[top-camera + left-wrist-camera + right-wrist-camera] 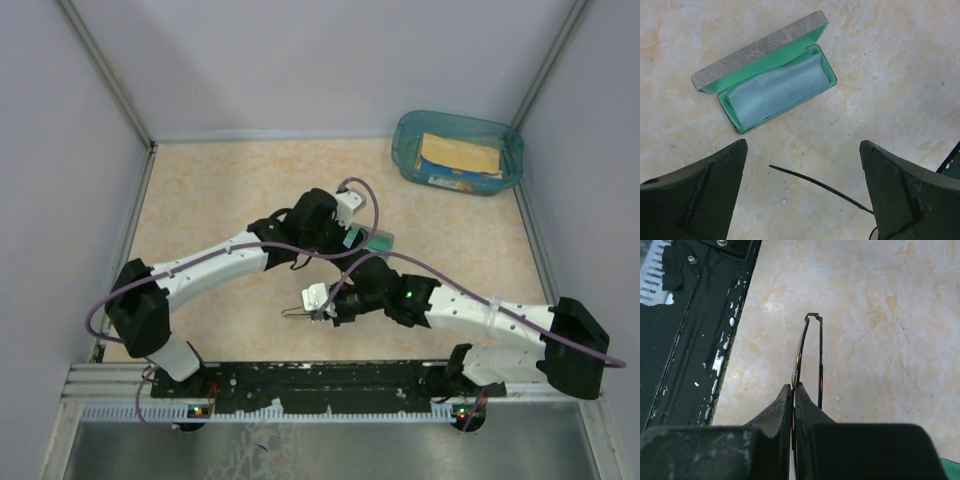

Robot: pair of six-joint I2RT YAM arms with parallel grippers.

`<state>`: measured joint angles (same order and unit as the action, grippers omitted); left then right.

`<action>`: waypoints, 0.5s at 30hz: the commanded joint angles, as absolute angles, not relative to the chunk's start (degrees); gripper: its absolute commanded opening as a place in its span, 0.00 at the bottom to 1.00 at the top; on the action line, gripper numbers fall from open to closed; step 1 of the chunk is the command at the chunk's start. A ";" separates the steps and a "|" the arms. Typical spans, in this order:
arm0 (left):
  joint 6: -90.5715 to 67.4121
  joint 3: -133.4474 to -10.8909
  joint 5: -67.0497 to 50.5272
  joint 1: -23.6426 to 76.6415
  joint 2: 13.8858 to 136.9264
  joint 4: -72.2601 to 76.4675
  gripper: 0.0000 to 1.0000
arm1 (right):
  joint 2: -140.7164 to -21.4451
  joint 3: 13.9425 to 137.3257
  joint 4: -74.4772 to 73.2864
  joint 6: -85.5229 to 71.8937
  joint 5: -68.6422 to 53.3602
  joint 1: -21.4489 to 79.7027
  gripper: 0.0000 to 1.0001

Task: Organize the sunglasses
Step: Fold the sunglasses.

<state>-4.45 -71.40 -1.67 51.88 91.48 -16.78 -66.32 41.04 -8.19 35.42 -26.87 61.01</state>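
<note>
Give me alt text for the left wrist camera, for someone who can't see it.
An open grey glasses case with green lining lies on the beige table, a light blue cloth inside. Below it, the jaws of the left gripper stand wide apart, a thin temple arm of the sunglasses between them.

Green-lined grey case (765,75), dark sunglasses (810,360)

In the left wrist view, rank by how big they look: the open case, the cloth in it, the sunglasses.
1. open case, largest.
2. cloth, lying inside the case, a little smaller.
3. sunglasses, smallest as seen: only one thin temple arm shows, nearer the camera, so real size is unsure.
</note>
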 commanded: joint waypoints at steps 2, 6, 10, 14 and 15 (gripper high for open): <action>-3.24 -74.31 0.99 52.78 92.45 -22.63 1.00 | -66.22 44.55 -7.66 35.77 -27.31 61.70 0.00; -3.34 -74.30 3.60 53.15 92.63 -24.34 1.00 | -65.92 44.89 -8.05 35.95 -27.12 61.79 0.00; -3.60 -73.74 6.02 53.83 92.94 -24.91 1.00 | -65.85 45.00 -8.09 35.95 -26.77 61.85 0.00; -3.82 -73.30 6.95 54.23 93.96 -24.87 1.00 | -65.96 44.99 -8.04 36.01 -26.57 61.96 0.00; -3.93 -73.50 6.83 54.23 94.29 -25.10 1.00 | -65.92 45.02 -8.05 36.03 -26.47 62.00 0.00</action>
